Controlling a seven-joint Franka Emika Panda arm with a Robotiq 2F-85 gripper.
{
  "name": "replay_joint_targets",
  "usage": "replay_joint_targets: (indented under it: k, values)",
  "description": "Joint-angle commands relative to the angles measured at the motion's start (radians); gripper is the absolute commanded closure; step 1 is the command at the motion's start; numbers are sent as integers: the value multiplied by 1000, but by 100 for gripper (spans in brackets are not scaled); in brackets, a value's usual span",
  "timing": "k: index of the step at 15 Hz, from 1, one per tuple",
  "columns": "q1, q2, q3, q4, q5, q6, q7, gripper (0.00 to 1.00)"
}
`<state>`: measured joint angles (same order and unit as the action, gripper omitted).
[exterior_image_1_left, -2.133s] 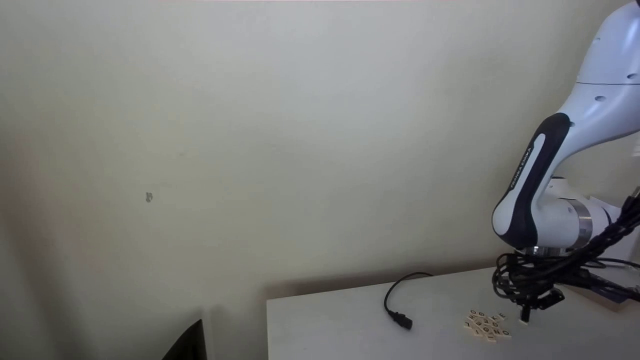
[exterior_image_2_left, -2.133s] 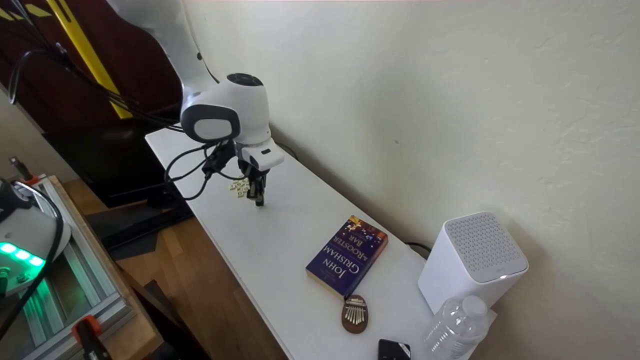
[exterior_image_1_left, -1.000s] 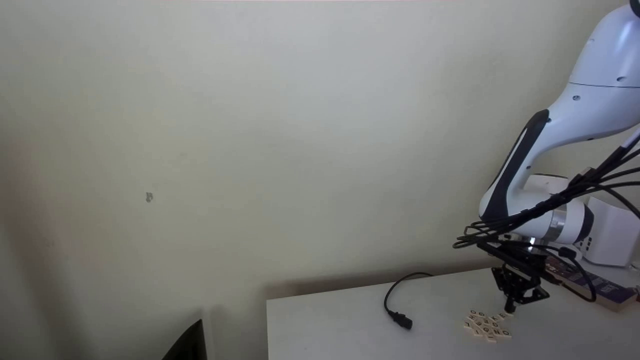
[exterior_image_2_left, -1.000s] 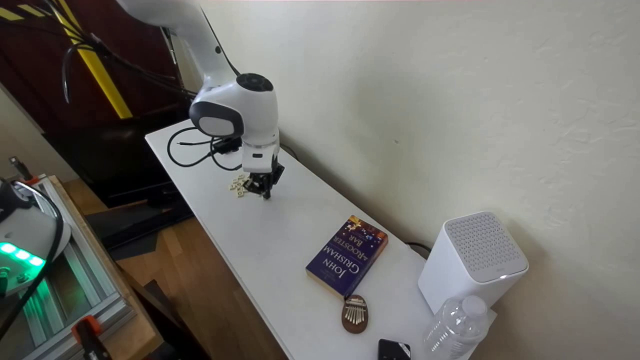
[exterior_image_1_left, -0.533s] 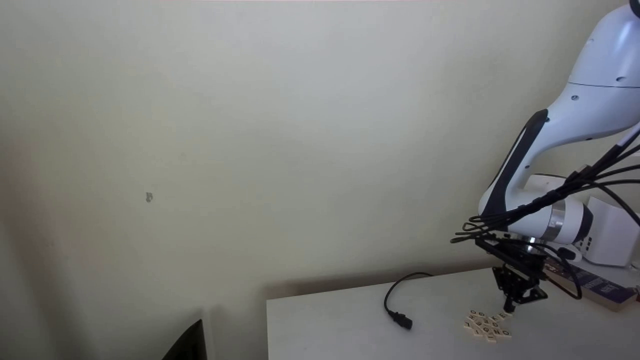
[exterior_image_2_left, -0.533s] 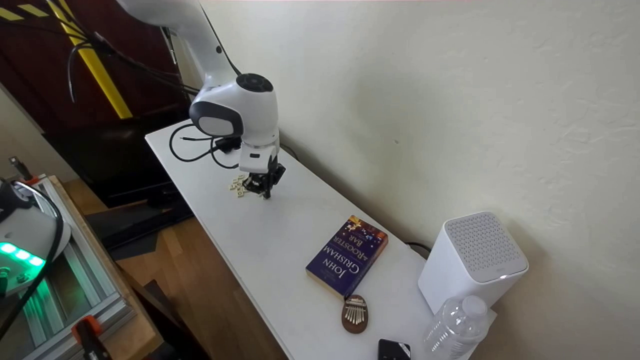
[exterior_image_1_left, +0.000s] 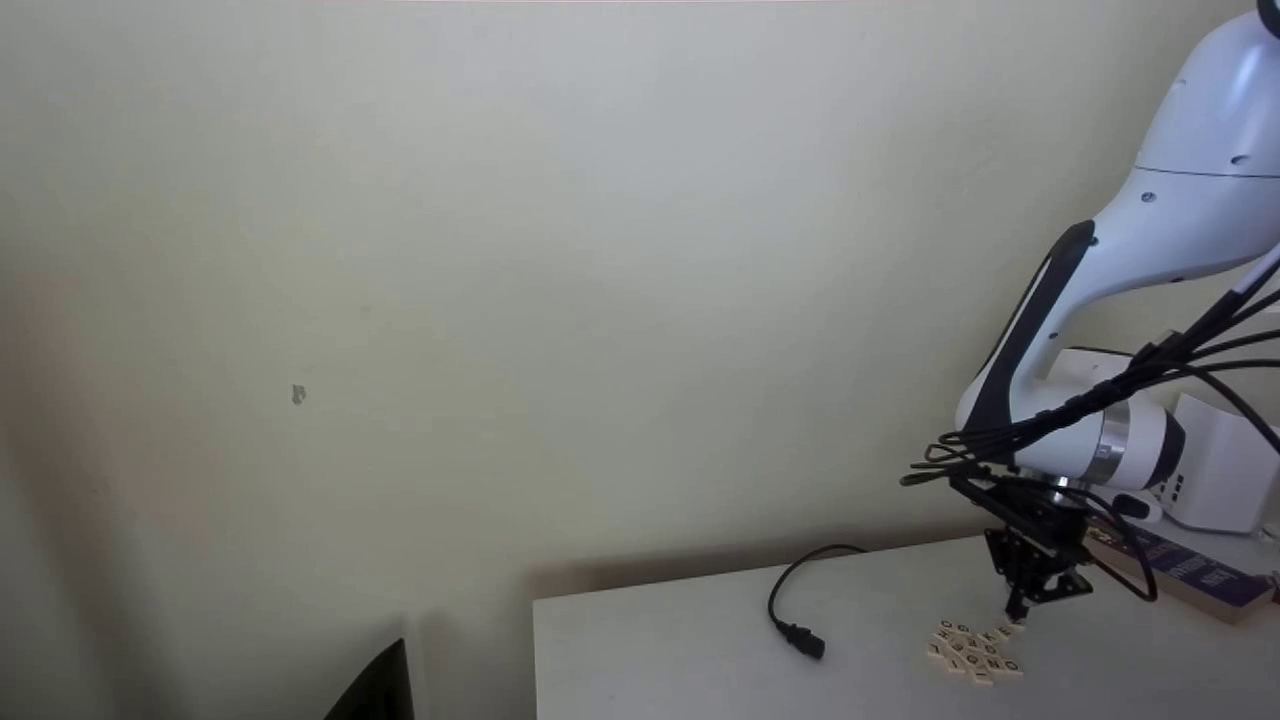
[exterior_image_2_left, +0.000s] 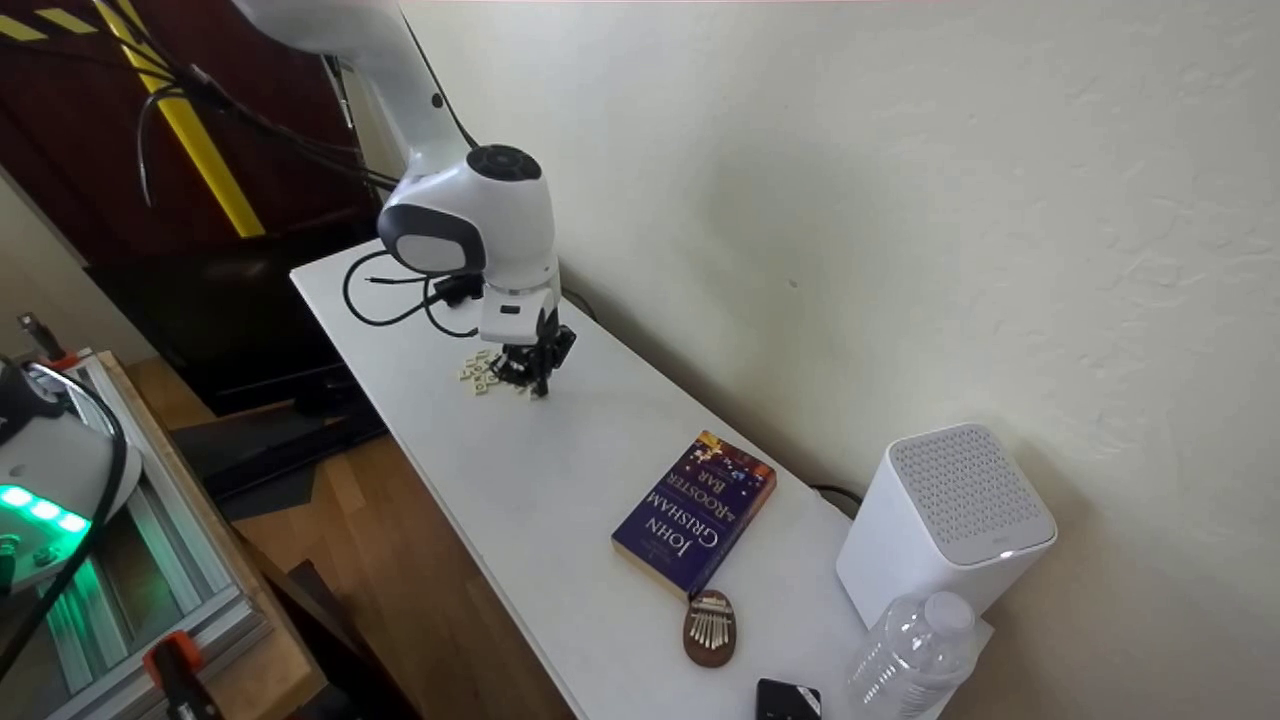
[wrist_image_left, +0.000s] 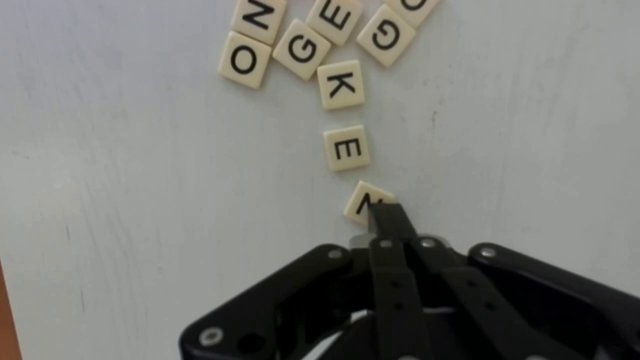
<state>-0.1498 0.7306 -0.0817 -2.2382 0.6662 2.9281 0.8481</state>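
My gripper (wrist_image_left: 392, 207) is shut, with no tile between its fingers. In the wrist view its dark fingertips cover the right part of a cream letter tile marked N (wrist_image_left: 358, 206); whether they touch it I cannot tell. Beyond that tile lie an E tile (wrist_image_left: 346, 148) and a K tile (wrist_image_left: 341, 85) in a loose line. Farther up are a G tile (wrist_image_left: 301, 49), an O tile (wrist_image_left: 244, 60) and several more, some cut off by the frame. In both exterior views the gripper (exterior_image_1_left: 1016, 612) points down at the edge of the tile cluster (exterior_image_1_left: 970, 655).
On the white table (exterior_image_2_left: 520, 470) lie a blue book (exterior_image_2_left: 695, 512), a small thumb piano (exterior_image_2_left: 710, 628) and a black box (exterior_image_2_left: 788, 698). A white speaker-like device (exterior_image_2_left: 945, 520) and a clear bottle (exterior_image_2_left: 915, 655) stand near the wall. A black power cable (exterior_image_1_left: 803, 640) rests left of the tiles.
Over two seconds the wrist has turned and the gripper has moved toward the tile cluster; the tile at its tip now lies nearer the others. In the last half second it has shifted only slightly.
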Motion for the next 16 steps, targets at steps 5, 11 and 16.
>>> replay_joint_targets:
  k: [5,11,16]
  values:
    - [8,0,-7,2,8,-5,-5,99]
    - [32,16,-26,9,9,-3,30,100]
    - [62,40,-47,21,23,0,125,100]
